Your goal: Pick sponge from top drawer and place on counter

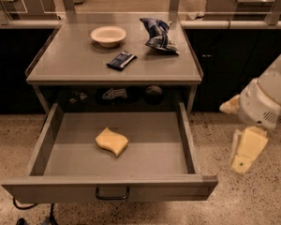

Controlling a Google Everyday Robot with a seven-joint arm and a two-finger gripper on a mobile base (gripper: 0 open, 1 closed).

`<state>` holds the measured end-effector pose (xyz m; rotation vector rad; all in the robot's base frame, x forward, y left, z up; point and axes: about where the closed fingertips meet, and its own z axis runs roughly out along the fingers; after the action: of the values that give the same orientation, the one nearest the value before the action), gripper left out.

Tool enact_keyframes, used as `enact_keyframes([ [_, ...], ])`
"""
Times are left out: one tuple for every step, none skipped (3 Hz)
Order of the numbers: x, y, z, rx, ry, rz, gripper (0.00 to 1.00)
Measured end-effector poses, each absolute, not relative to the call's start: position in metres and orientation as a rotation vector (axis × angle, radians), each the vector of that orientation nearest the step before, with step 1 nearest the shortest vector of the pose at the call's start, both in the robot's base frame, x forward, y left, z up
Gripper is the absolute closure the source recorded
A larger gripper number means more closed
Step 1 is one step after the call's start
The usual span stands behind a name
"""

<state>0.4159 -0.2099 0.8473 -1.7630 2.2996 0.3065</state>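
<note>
**Sponge lies in the open top drawer; claw hangs off to the right**

Nearest the camera, the top drawer [51, 130] stands pulled fully out, its dark handle [112, 194] on the front panel. A dark cable [19, 205] below the front's left end runs out of the bottom edge. On the flat drawer floor, left of centre, lies the sponge [112, 141], pale yellow with wavy edges, touching no wall and with nothing else beside it.

To the right of the drawer, well apart from it and over the speckled floor [243, 200], hangs the claw [247, 150], a pale cream piece under a rounded white arm housing [267, 100]. The right edge cuts off the arm. The claw is fully open; nothing is seen in it.

Behind the drawer, the shadowed space under the table [61, 64] holds several small things too dark to identify. On the table lie a dark flat packet [121, 60], then farther back a cream bowl [108, 34] on the left and a crumpled blue bag [159, 34] on the right, all apart from one another.
</note>
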Motion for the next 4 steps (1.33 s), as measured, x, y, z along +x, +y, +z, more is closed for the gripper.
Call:
enact_keyframes([
  [0.389, -0.182, 0.764, -1.813, 2.24, 0.693, 0.0],
  [0.389, -0.182, 0.764, -1.813, 2.239, 0.693, 0.0],
  [0.385, -0.166, 0.76, -1.936, 2.099, 0.75, 0.0],
  [0.391, -0.099, 0.785, -2.088, 1.706, 0.821, 0.0],
])
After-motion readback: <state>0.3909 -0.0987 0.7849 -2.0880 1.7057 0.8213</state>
